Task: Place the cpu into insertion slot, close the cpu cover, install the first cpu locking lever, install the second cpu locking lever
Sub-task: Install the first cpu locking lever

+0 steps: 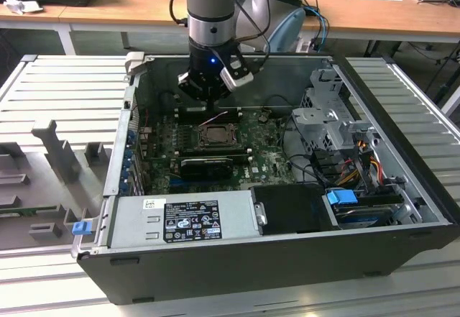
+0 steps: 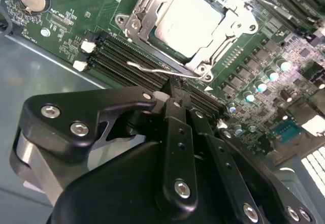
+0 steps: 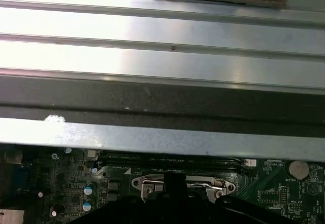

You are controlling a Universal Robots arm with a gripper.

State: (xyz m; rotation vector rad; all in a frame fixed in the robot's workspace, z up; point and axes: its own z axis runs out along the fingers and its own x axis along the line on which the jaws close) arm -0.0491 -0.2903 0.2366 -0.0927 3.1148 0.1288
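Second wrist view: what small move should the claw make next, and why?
Probably ease the claw down onto the wire lever and press it toward its catch. The cpu already sits under the closed cover, and the lever lies just ahead of the claw, seemingly unlatched.

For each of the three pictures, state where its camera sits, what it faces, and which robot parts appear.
Exterior view: off the arm, above the open computer case; shows arm and pincer.
Second wrist view: on the arm, facing the cpu under the cpu cover; pincer in the foreground.
First wrist view: on the arm, facing the case wall.
Both wrist views share the cover.
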